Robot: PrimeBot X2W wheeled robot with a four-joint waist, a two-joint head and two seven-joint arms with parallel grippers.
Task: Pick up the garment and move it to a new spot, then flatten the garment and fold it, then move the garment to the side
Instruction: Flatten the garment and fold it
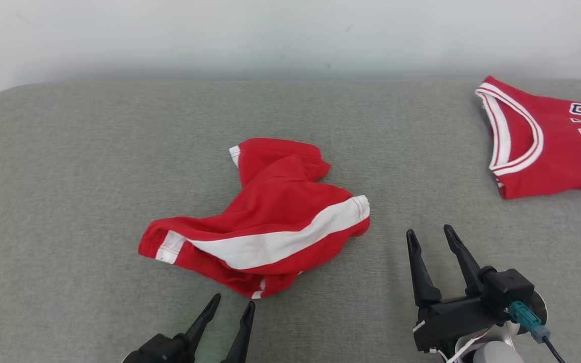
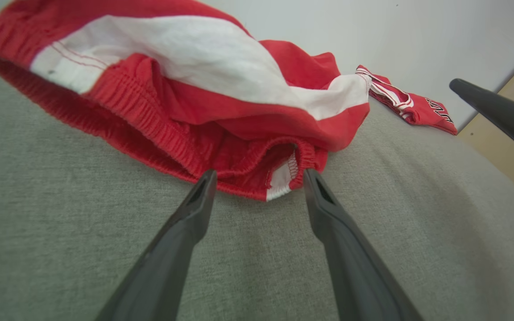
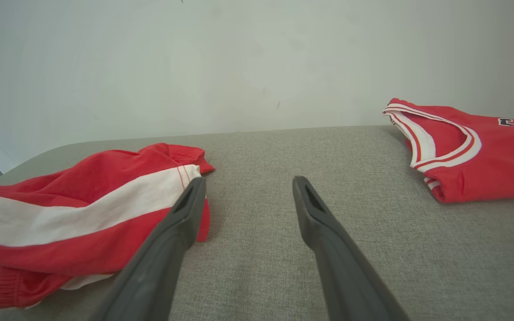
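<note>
Head view: red garment (image 1: 265, 222), shorts with 1 wide white stripe (image 1: 280, 237), lies crumpled at the center of the frame on a grey fabric-covered desk (image 1: 68, 176), not flattened, not folded. Elastic waistband runs along its lower left edge, 1 leg end points to the upper middle, the other to the right. Left pincer (image 1: 233, 301) at the bottom edge, left of center, jaws apart and empty, its 2 dark fingertips just below the garment's lower edge; cannot tell if they touch the cloth. Left wrist view: both fingers straddle the bunched waistband hem, tips right at the fabric edge, nothing clamped between them. Right pincer (image 1: 428, 230) at the lower right of the frame, jaws spread wide, empty, fingers pointing up the frame, near the garment's right end but apart from it. Right wrist view: its fingers sit over bare grey desk, the garment's stripe end at the left beside the left finger. 2nd item: red jersey (image 1: 547, 146) with white and red trim and navy lettering, lying flat at the upper right of the frame, partly cut off by the right edge, well apart from the garment. Plain pale wall (image 1: 270, 35) across the top.
</note>
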